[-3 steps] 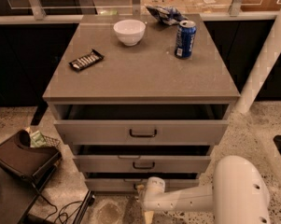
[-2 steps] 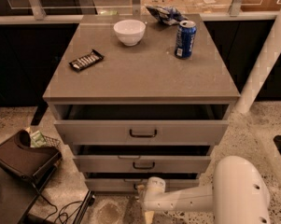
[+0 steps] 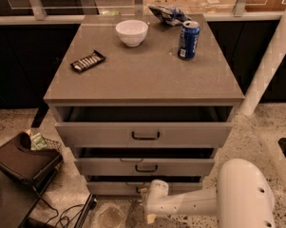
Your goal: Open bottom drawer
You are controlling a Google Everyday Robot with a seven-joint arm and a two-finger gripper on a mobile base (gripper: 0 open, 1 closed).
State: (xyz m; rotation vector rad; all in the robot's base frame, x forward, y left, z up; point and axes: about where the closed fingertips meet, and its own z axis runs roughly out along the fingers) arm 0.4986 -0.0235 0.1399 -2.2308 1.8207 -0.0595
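On the bench [image 3: 142,80] sit a wrapped candy bar [image 3: 88,61], a white bowl [image 3: 132,32] and a blue soda can [image 3: 188,40]. Below, the bottom drawer [image 3: 111,188] is slightly pulled out. The end effector [image 3: 144,192] is at its handle, closing but not yet grasping it.

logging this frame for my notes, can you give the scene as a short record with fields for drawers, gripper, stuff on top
bottom drawer: lowest of three, pulled out only a little, dark gap above its front
middle drawer: slightly out
top drawer: out the farthest
gripper: low, at the bottom drawer's front near its middle
arm: white, reaching in from the lower right
cabinet top: white bowl, blue can, dark snack bar, crumpled bag at the back
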